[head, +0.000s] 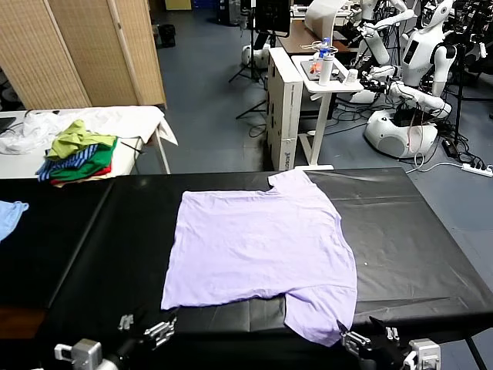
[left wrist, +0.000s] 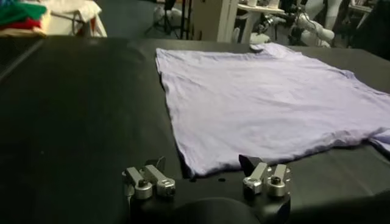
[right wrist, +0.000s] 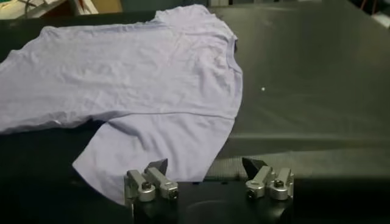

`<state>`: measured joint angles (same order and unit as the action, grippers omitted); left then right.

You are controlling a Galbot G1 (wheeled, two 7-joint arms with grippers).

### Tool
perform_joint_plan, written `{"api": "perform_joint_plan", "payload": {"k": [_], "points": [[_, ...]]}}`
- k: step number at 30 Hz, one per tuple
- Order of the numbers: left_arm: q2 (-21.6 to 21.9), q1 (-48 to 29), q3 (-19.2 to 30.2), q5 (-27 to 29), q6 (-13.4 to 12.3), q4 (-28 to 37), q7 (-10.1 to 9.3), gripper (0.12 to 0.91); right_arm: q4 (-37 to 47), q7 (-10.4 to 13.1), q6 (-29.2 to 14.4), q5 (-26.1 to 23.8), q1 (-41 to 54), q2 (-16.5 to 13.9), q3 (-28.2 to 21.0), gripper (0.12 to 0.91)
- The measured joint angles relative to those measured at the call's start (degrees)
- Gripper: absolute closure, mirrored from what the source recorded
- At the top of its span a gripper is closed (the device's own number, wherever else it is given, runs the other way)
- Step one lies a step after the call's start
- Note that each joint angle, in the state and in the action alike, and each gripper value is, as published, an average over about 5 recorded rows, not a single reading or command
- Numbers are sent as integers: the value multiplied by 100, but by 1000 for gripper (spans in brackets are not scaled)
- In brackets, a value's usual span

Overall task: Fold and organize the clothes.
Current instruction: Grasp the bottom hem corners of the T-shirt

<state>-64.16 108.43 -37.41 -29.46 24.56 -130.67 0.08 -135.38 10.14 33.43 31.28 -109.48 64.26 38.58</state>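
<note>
Left gripper (left wrist: 204,173) fingers spread wide, nothing between them, touching nothing; it hovers low at the near edge of the black table (head: 408,231), left of centre in the head view (head: 146,331). Right gripper (right wrist: 207,173) is the same: fingers wide apart, empty, sitting low at the near edge on the right (head: 370,343). Both arms barely enter the head view, only wrists and fingers showing at the bottom, pointing forward across the table. The lavender T-shirt (head: 258,247) lies flat and spread out mid-table, turned sideways: hem edge toward the robot's left, collar side toward the right, one sleeve pointing to the far edge, the other sleeve (head: 320,312) reaching the near edge. The left gripper sits just in front of the shirt's near left corner (left wrist: 189,164), apart from it. The right gripper is just beside the near sleeve (right wrist: 158,143), the fabric lying right ahead of its fingers, contact not clear. Off to the left: a green, striped and red clothes pile (head: 77,158) on a white table (head: 131,123), and a light blue cloth (head: 9,216) at the black table's left edge.
</note>
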Motion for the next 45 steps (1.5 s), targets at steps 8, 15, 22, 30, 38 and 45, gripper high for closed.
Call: {"api": "perform_joint_plan", "payload": {"k": [8, 15, 22, 30, 38, 45], "points": [[-110, -60, 66, -4, -19, 138, -60, 123, 137, -27, 10, -240, 54, 137, -117, 167], [-147, -97, 98, 1, -52, 212, -49, 225, 219, -45, 7, -331, 77, 253, -218, 386], [-165, -73, 100, 20, -108, 271, -29, 523, 212, -72, -4, -342, 57, 296, -238, 802], [-158, -79, 105, 46, -123, 279, -24, 803, 153, -89, -1, -330, 3, 280, -216, 886], [-194, 27, 105, 119, -140, 158, -70, 882, -106, -6, 149, -346, -234, 230, -84, 886], [-278, 366, 64, 285, -143, -182, -153, 885, -336, 57, 276, -347, -557, 185, -15, 886]]}}
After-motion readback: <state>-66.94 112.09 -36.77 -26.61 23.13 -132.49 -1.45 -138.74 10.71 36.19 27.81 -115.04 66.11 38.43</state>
